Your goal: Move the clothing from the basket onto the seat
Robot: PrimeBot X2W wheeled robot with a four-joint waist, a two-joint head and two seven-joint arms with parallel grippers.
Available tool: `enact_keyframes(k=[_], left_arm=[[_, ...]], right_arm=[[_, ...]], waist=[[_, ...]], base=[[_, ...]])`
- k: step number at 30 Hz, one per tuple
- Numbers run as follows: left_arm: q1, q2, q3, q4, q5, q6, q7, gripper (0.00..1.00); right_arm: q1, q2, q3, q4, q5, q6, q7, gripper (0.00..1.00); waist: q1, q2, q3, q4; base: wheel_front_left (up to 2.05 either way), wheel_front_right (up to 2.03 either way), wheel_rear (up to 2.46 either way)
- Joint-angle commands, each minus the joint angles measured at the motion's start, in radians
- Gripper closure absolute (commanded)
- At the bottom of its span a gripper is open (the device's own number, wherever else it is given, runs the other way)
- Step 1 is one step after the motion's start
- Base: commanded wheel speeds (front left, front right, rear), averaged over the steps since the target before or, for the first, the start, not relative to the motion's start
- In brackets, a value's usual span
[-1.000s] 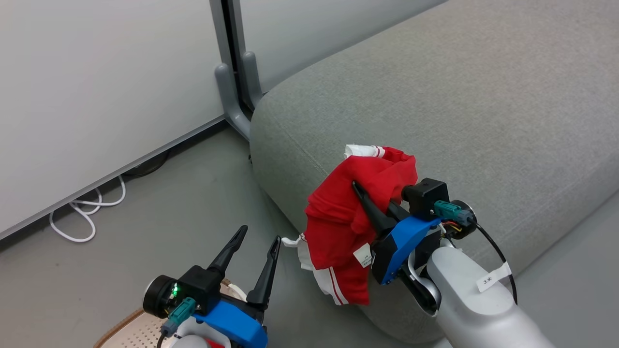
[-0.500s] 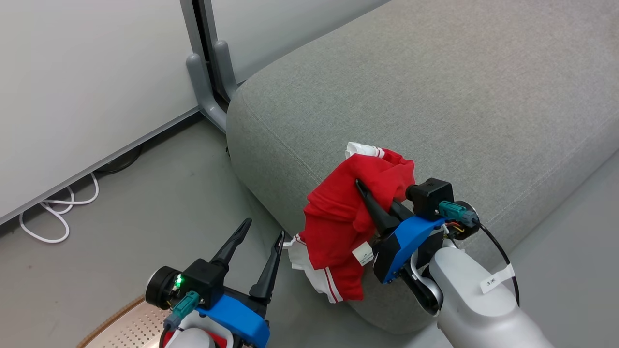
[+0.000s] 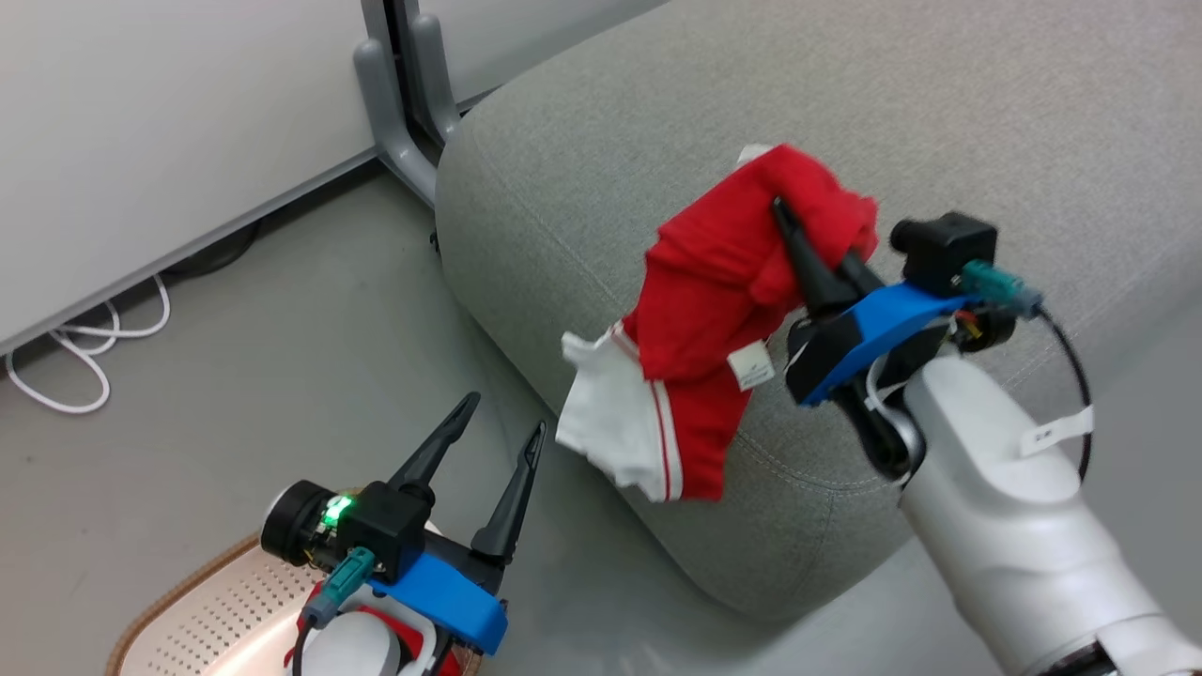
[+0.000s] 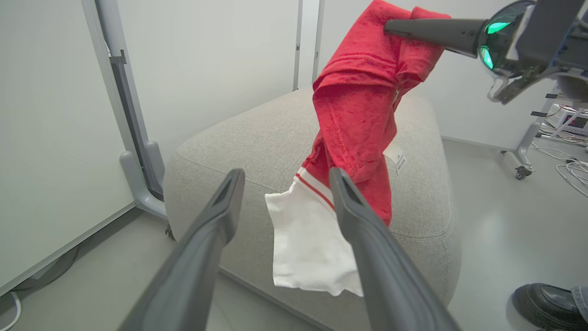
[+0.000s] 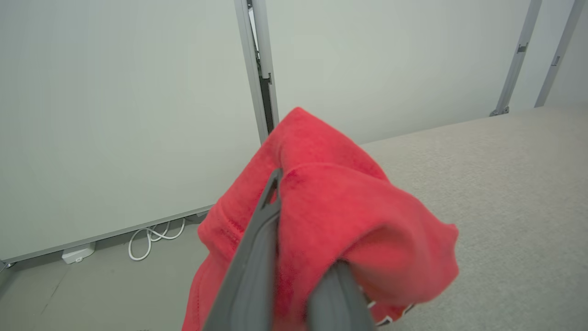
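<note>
One large surface, the seat (image 3: 986,113), is the destination. Its grey cushion top lies bare beneath and beyond the load. The basket (image 3: 178,610) sits on the floor at the lower left of the head view, under the left arm and well apart from the carried item.

The clothing (image 3: 714,282) in transit is a red garment with a white panel and stripe trim. Within the last second it has risen from hanging against the seat's front face to a position over the cushion's near edge. The head camera has also shifted, but the garment has moved relative to the seat itself. The white panel hangs free past the edge, and contact with the cushion cannot be confirmed.

The right tool (image 3: 793,221) is clamped almost fully closed on a bunched fold of the red fabric. The left tool (image 3: 505,413) stands spread wide above the basket and holds nothing.

Assessment: the carry phase is nearly complete. The next step likely calls for further travel inward before release, so that the hanging panel does not drag the garment off the edge.
</note>
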Motion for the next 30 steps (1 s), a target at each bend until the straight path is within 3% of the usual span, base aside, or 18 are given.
enact_keyframes(k=[1, 17, 23, 30], left_arm=[[-0.02, 0.011, -0.004, -0.007, 0.008, -0.002, -0.003, 0.0], [-0.227, 0.169, -0.06, -0.213, 0.081, 0.001, 0.039, 0.0], [-0.24, 0.221, -0.034, -0.325, 0.091, 0.018, 0.076, 0.0], [-0.254, 0.234, -0.029, -0.359, 0.094, 0.025, 0.068, 0.0]], right_arm=[[-0.025, -0.008, -0.01, 0.001, 0.009, 0.0, -0.005, 1.0], [-0.356, -0.289, -0.322, -0.037, 0.093, 0.0, -0.005, 1.0], [-0.377, -0.306, -0.422, -0.028, 0.052, 0.0, -0.005, 1.0], [-0.336, -0.315, -0.432, 0.057, -0.031, 0.0, -0.005, 1.0]], waist=[[-0.0001, -0.0001, 0.035, 0.021], [-0.0001, -0.0001, 0.453, 0.152], [-0.0001, -0.0001, 0.568, 0.169], [-0.0001, -0.0001, 0.617, 0.196]], base=[[0.0, 0.0, 0.0], [0.0, 0.0, 0.0], [0.0, 0.0, 0.0], [0.0, 0.0, 0.0]])
